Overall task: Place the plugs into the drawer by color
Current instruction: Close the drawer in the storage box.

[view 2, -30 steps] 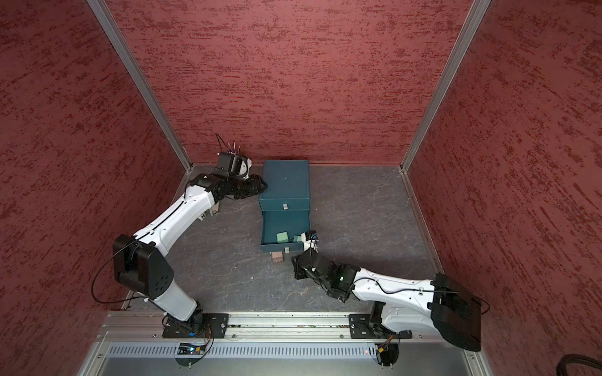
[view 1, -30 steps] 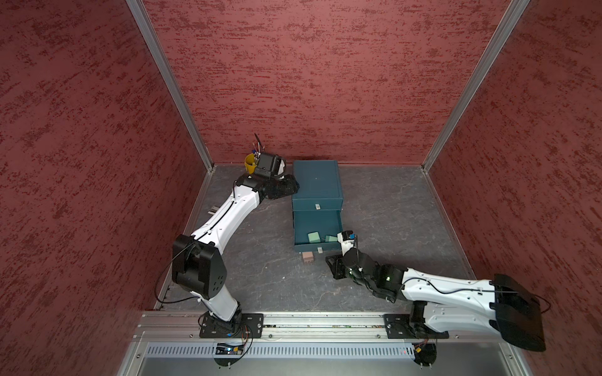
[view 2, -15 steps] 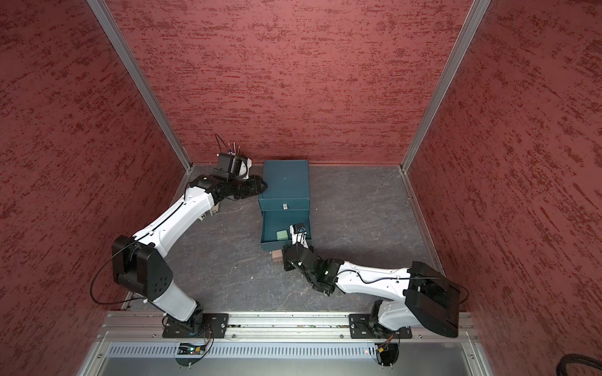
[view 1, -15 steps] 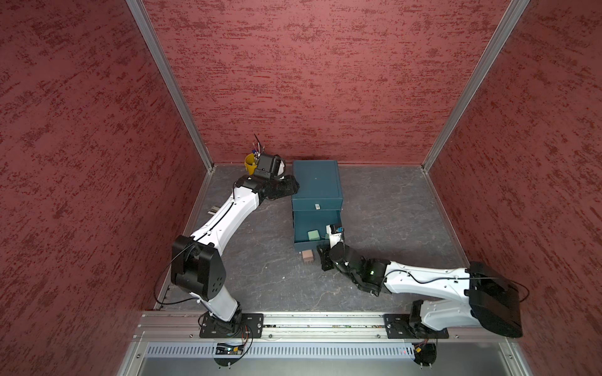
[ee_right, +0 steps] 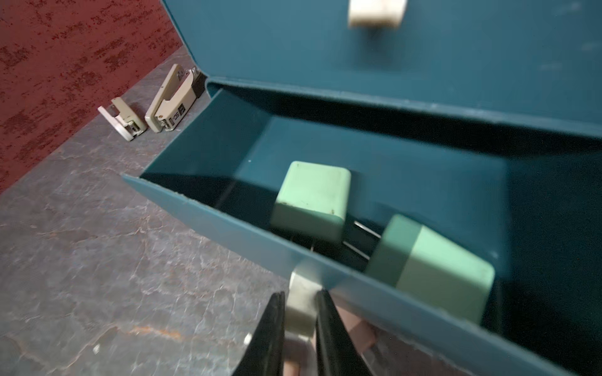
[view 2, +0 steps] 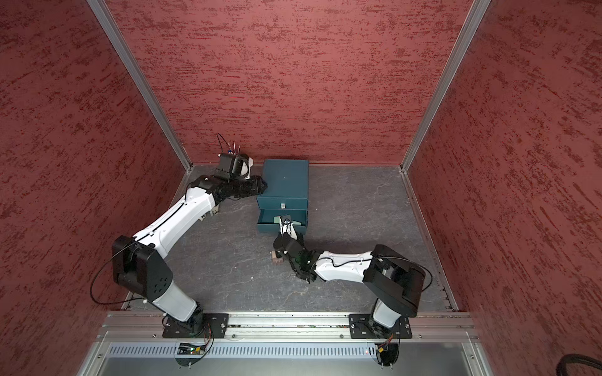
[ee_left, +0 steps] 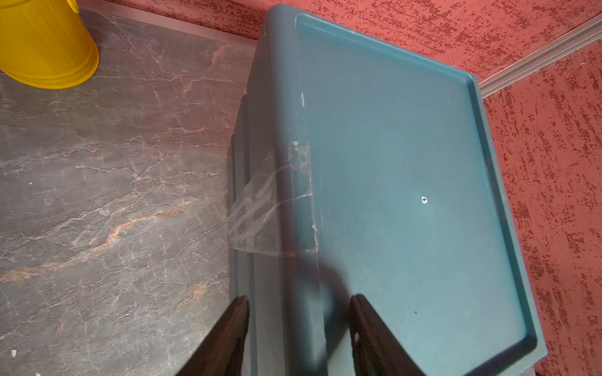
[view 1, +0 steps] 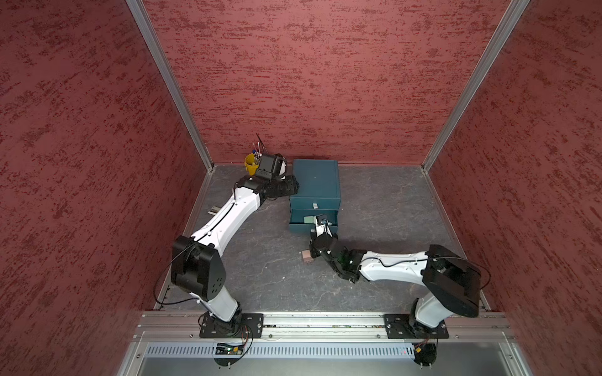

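The teal cabinet (view 1: 314, 182) stands at the back, its lower drawer (ee_right: 228, 224) partly open. Inside lie a pale green plug (ee_right: 312, 198) and a two-tone green plug (ee_right: 433, 263), prongs showing. A pinkish-tan plug (view 1: 308, 257) sits on the table just in front of the drawer, beside my right arm. My right gripper (ee_right: 301, 294) is shut on the drawer's cream handle (ee_right: 301, 312). My left gripper (ee_left: 298, 299) straddles the cabinet's top left edge (ee_left: 293, 195), one finger by the side wall and one on the top. The upper drawer is closed.
A yellow cup (view 1: 250, 162) holding pens stands in the back left corner behind my left wrist. Two beige staplers (ee_right: 172, 101) lie against the left wall beside the cabinet. The red walls enclose the grey marbled table on three sides.
My right gripper has moved left to the drawer's handle and closed on it, and the drawer has slid partway back into the cabinet. The left arm has stayed put.
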`<state>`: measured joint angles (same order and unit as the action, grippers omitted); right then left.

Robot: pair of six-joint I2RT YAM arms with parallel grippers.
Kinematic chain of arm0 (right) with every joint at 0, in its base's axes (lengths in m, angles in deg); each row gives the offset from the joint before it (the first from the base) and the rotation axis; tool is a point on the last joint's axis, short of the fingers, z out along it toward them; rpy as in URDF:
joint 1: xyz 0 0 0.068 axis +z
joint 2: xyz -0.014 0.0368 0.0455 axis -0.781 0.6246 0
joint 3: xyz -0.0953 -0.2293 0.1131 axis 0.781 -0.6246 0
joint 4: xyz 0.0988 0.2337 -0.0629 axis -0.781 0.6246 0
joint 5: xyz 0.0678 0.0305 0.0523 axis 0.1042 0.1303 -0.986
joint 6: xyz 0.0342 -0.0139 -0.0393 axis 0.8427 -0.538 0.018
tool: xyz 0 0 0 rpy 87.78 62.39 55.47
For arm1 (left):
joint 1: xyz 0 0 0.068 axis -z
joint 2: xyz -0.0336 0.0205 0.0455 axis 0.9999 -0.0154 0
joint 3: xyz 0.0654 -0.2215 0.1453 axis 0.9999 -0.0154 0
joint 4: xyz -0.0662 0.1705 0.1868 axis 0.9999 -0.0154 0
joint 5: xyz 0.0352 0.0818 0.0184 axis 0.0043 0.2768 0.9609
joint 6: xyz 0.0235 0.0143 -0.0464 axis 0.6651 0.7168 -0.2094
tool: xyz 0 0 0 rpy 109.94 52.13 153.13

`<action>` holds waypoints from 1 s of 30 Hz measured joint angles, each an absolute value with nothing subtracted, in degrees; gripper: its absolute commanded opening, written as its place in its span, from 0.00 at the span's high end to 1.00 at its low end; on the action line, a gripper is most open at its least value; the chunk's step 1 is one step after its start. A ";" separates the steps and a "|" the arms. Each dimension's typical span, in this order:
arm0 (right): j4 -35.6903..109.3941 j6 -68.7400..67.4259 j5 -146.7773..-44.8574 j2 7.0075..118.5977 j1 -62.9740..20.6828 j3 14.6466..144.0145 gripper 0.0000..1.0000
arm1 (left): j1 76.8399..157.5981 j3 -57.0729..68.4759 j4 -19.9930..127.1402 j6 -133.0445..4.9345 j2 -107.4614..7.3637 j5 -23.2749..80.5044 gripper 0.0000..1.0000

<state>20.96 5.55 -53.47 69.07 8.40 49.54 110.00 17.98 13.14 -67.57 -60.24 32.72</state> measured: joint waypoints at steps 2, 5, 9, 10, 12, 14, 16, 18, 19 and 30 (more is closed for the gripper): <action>17.95 3.28 -51.55 70.49 7.98 49.84 0.63 | 110.11 17.98 13.16 -67.35 -60.20 33.05 0.48; 14.25 0.92 -50.48 71.93 7.28 50.43 0.61 | 110.24 17.98 13.19 -66.89 -60.09 33.25 0.50; 11.15 0.07 -50.67 72.85 5.05 50.89 0.59 | 110.42 17.98 13.08 -66.30 -59.94 33.29 0.51; 10.49 0.07 -50.78 72.94 4.38 50.89 0.58 | 110.46 17.98 13.06 -66.23 -59.94 33.31 0.52; 9.31 0.11 -50.89 73.14 3.20 50.89 0.56 | 110.57 17.98 13.08 -65.97 -59.92 33.38 0.53; 8.29 0.26 -51.22 73.38 2.23 50.89 0.53 | 110.68 17.98 13.06 -65.66 -59.87 33.45 0.53; 7.63 0.59 -51.72 73.64 1.51 50.89 0.51 | 110.70 17.98 12.97 -65.38 -59.78 33.45 0.54; 7.54 1.05 -52.66 73.66 1.10 50.89 0.49 | 110.73 17.89 12.79 -65.23 -59.61 33.47 0.54; 7.45 1.25 -53.05 73.66 0.99 50.89 0.49 | 110.73 17.81 12.66 -65.16 -59.46 33.45 0.54; 6.30 5.97 -57.14 71.10 -0.10 47.00 0.47 | 110.73 17.13 12.14 -64.97 -58.54 33.40 0.54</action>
